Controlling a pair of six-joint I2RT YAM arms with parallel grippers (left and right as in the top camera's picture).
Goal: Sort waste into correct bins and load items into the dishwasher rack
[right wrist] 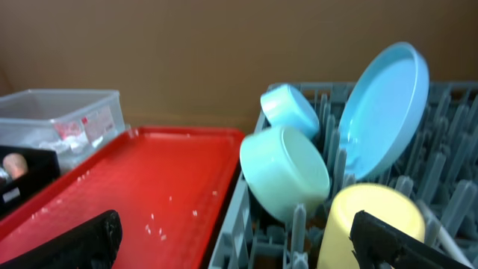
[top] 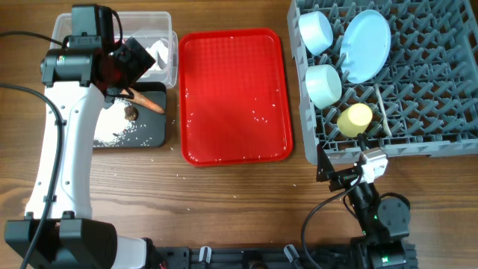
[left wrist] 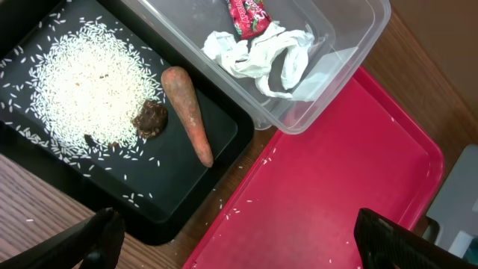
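The clear tub (left wrist: 351, 52) holds the crumpled tissue (left wrist: 261, 52) and the red sauce packet (left wrist: 248, 15). The black tray (left wrist: 216, 157) beside it holds the rice (left wrist: 82, 82), the carrot (left wrist: 188, 112) and the brown lump (left wrist: 151, 119). My left gripper (left wrist: 246, 243) is open and empty, above the back of the black tray, by the clear tub. The grey rack (top: 418, 112) holds two blue bowls (top: 316, 31) (top: 323, 84), the blue plate (top: 366, 45) and the yellow cup (top: 355, 118). My right gripper (right wrist: 239, 243) is open and empty, just before the rack's front left corner. What looks like the spoon is in the rack, just right of the yellow cup.
The flat red serving tray (top: 235, 97) lies between the bins and the rack, with a few rice grains on it. Stray grains lie on the wooden table near the black tray. The left arm (top: 56, 149) stretches along the table's left side.
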